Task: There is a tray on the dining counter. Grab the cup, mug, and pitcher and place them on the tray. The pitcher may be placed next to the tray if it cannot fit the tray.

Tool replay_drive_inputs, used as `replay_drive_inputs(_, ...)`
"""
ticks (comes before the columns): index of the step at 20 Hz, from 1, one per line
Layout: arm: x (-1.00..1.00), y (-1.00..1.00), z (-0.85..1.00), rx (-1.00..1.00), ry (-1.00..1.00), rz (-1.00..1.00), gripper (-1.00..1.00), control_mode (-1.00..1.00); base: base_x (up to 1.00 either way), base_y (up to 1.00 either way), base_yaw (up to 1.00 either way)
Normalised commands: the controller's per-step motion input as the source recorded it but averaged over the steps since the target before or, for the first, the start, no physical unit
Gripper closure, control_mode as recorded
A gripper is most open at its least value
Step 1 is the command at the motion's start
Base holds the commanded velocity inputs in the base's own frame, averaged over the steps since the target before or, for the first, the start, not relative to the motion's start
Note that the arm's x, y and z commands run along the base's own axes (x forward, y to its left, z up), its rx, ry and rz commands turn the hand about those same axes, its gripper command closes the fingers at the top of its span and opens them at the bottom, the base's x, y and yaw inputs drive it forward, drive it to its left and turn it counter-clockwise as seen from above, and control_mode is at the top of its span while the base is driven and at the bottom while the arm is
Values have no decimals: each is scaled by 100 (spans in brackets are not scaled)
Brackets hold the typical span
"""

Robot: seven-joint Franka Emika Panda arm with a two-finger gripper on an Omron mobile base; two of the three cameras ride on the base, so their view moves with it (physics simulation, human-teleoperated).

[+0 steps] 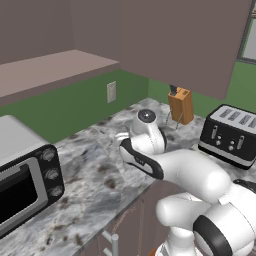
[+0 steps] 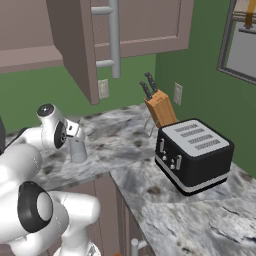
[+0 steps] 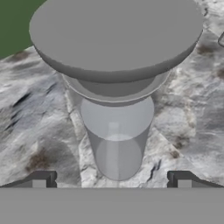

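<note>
The pitcher (image 3: 117, 135) is a pale grey translucent cylinder with a wide top rim. It stands upright on a marbled counter (image 3: 30, 127), close below my hand. My gripper (image 3: 111, 180) is open, one fingertip to each side of the pitcher and clear of it. From the right base view the pitcher (image 2: 78, 150) stands just under my gripper (image 2: 76, 135), which points down at it. The tray, cup, mug and dining counter are out of view.
A toaster oven (image 1: 25, 175) sits at the left of this counter. A black toaster (image 2: 195, 155) and a wooden knife block (image 2: 161, 107) stand to the right. Wall cabinets (image 2: 125, 25) hang overhead, and the green wall is close behind.
</note>
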Motion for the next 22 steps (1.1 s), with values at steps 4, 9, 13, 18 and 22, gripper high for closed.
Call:
replay_drive_inputs(4, 0, 0, 12, 0, 0, 0, -100, -100, 0, 0, 0)
replay_drive_inputs(9, 10, 0, 4, 0, 0, 0, -100, -100, 0, 0, 0)
replay_drive_inputs(13, 18, 0, 0, 0, 0, 0, -100, -100, 0, 0, 0)
replay_drive_inputs(18, 12, 0, 0, 0, 2, 0, -100, -100, 0, 0, 0)
replay_drive_inputs(22, 0, 9, -1, 0, 3, 0, -100, -100, 0, 0, 0)
